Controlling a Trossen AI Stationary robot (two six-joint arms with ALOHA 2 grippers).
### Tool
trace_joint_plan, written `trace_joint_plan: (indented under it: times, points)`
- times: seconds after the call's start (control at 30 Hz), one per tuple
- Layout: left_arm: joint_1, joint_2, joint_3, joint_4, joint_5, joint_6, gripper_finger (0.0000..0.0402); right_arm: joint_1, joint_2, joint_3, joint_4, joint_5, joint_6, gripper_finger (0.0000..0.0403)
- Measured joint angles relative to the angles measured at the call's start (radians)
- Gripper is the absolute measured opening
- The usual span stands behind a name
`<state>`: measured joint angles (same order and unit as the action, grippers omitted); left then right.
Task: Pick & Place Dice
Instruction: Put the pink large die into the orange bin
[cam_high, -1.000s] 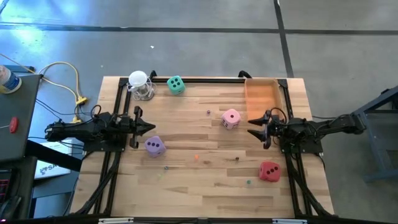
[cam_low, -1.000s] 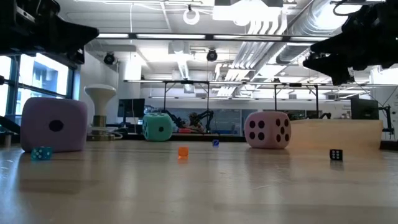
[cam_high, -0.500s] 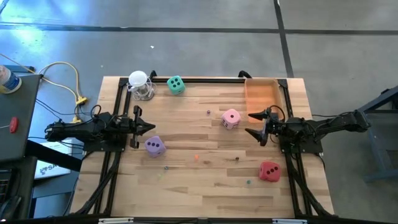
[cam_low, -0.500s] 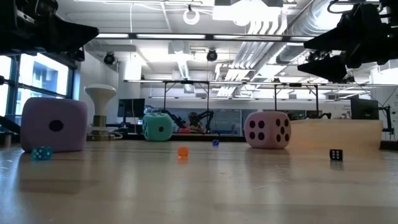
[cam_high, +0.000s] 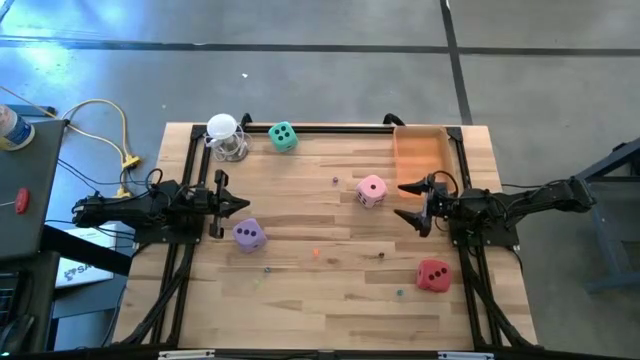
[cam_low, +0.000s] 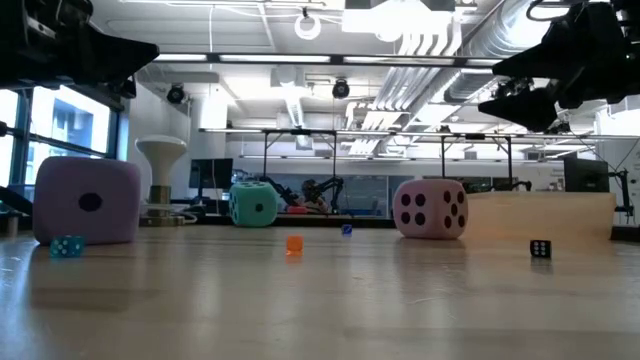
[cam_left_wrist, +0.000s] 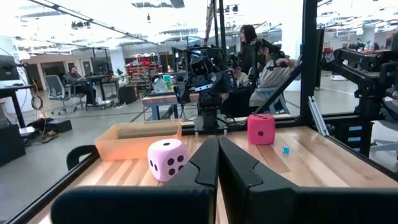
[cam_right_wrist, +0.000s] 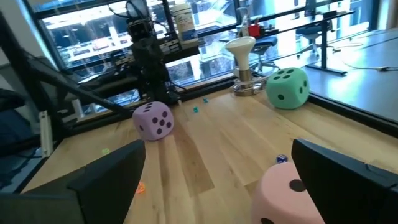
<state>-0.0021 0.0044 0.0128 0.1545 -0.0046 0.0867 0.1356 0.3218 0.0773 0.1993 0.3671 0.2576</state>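
Four big dice sit flat on the wooden table: green (cam_high: 283, 136) near the far edge, pink (cam_high: 371, 190) right of centre, purple (cam_high: 248, 234) left of centre, red (cam_high: 433, 275) near the right front. My right gripper (cam_high: 406, 201) hovers open above the table, just right of the pink die (cam_right_wrist: 283, 196), which lies ahead of its fingers and between them. My left gripper (cam_high: 240, 205) is shut (cam_left_wrist: 217, 146) and hangs in the air just beyond the purple die (cam_low: 85, 200). Neither gripper touches anything.
An orange tray (cam_high: 420, 155) lies at the far right, beyond the right gripper. A white round-topped object (cam_high: 226, 138) stands at the far edge, left of the green die. Tiny coloured dice (cam_low: 293, 244) are scattered over the middle and the near part of the table. People sit in the room behind.
My right gripper has spread its fingers wider, staying just right of the pink die. The dice and my left arm have kept still.
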Motion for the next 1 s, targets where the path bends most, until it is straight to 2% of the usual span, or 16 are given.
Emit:
trace_joint_plan:
  times: [0.37, 0.47, 0.57, 0.77, 1.0]
  points:
    - [0.0, 0.0, 0.0, 0.008, -0.003, 0.055, 0.0, 0.0, 0.024, 0.001, -0.002, 0.028, 0.016, 0.0398]
    - [0.0, 0.0, 0.0, 0.008, -0.048, 0.055, 0.0, 0.0, 0.048, 0.001, -0.001, 0.089, 0.066, 0.0398]
    - [0.0, 0.0, 0.0, 0.009, -0.09, 0.054, 0.0, -0.001, 0.091, 0.001, 0.004, 0.168, 0.137, 0.0398]
    - [0.0, 0.0, 0.0, 0.022, -0.103, 0.003, 0.0, 0.0, 0.166, 0.004, 0.119, 0.174, 0.081, 0.0398]
    - [0.0, 0.0, 0.0, 0.041, -0.102, -0.005, 0.0, 0.0, 0.333, 0.118, 0.066, 0.235, 0.065, 0.0398]
